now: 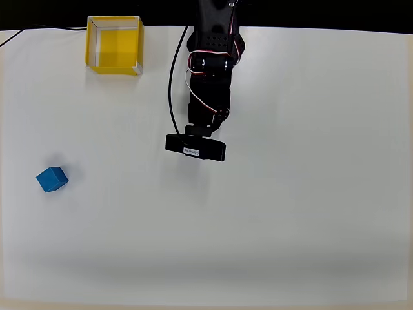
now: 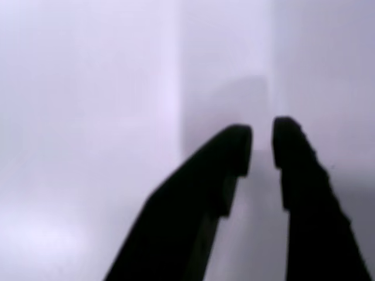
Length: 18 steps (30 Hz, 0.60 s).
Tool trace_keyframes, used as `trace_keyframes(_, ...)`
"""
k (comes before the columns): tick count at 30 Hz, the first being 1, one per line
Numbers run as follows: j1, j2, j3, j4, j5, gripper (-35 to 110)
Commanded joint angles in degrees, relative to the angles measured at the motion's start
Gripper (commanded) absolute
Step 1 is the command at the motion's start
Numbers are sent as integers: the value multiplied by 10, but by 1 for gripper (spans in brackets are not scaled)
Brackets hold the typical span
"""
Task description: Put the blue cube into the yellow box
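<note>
We see our gripper (image 2: 262, 140) nearly closed, a narrow gap between its fingertips, holding nothing over bare white table (image 1: 310, 213). In the overhead view the blue cube (image 1: 52, 179) sits far left, well apart from the arm (image 1: 210, 84); the yellow box (image 1: 114, 44) stands at the far edge, left of the arm. With jaws this narrow, we judge they could knock the cube away unless widened. A small white label on the wrist camera (image 1: 195, 147) is too small to read.
</note>
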Motion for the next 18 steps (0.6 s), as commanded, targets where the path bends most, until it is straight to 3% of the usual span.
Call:
trace_keyframes(1,-4,54,16,26,-6,0)
trace_keyframes(12,9,84,17,166,-15,0)
trace_keyframes(15,8,83,17,154,-11,0)
trace_keyframes(18,22,46,-4,58,2,0)
